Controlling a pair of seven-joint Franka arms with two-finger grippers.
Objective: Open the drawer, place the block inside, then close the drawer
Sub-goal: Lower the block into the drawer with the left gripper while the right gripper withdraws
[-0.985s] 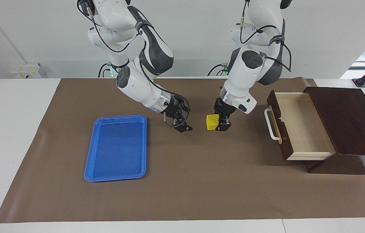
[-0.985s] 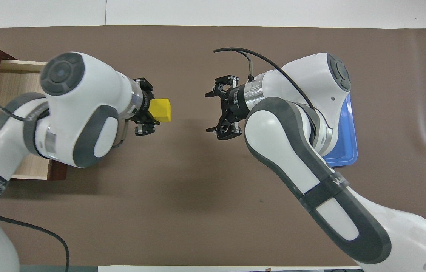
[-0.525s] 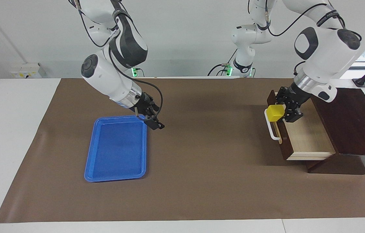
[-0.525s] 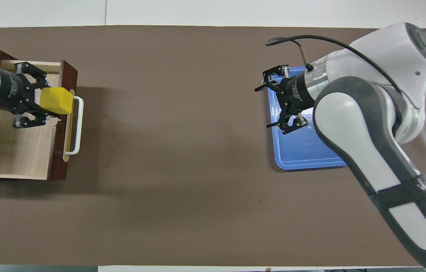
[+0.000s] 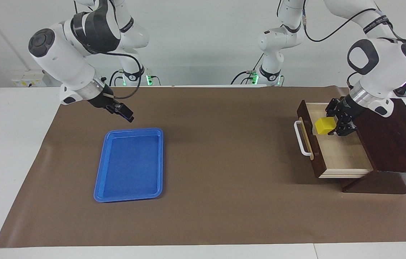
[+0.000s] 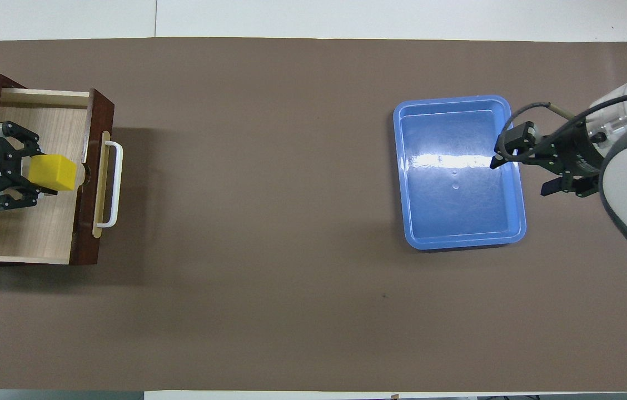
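The drawer (image 5: pixel 314 151) stands pulled out of its dark wooden box (image 5: pixel 390 133), its pale interior and white bar handle (image 5: pixel 301 138) in view. My left gripper (image 5: pixel 330 124) is shut on the yellow block (image 5: pixel 324 125) and holds it over the drawer's interior, just inside the front panel. In the overhead view the block (image 6: pixel 53 172) sits between the left gripper's fingers (image 6: pixel 40 173), over the drawer's pale floor (image 6: pixel 30 233). My right gripper (image 5: pixel 121 110) is open and empty, up in the air by the blue tray's edge (image 6: pixel 519 175).
The blue tray (image 5: pixel 97 187) lies empty on the brown mat (image 5: pixel 224 187) toward the right arm's end; it also shows in the overhead view (image 6: pixel 411 233). The drawer box stands at the left arm's end of the mat.
My left gripper carried the block from the middle of the mat to over the open drawer. My right arm drew back from the middle, across the tray, toward its own end.
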